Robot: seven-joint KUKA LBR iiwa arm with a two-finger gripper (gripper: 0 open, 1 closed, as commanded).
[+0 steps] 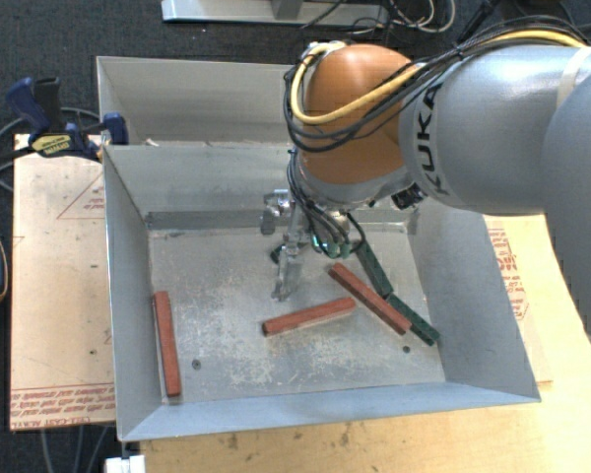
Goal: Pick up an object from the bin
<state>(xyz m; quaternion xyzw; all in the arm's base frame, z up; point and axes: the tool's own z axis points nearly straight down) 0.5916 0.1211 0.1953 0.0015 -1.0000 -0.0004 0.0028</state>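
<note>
Closest to the lens, the big grey KUKA arm (pixel 512 116) is reaching in from the right, its orange cover (pixel 350 116) and looped yellow cables (pixel 310 77) hanging over the back half of the grey metal bin (pixel 128 264). Below that cover the end effector (pixel 283 286) is pointing down at the middle of the bin floor. Whether it is set wide or narrow, I cannot tell from up here, and nothing is showing in its grip. Just in front of its tip the middle brown stick (pixel 308 316) is lying flat, almost crosswise. To the right a slanted brown stick (pixel 369 299) is running alongside a dark green stick (pixel 424 331), the two touching. Well apart, the left brown stick (pixel 166 345) is lying by the left wall.
</note>
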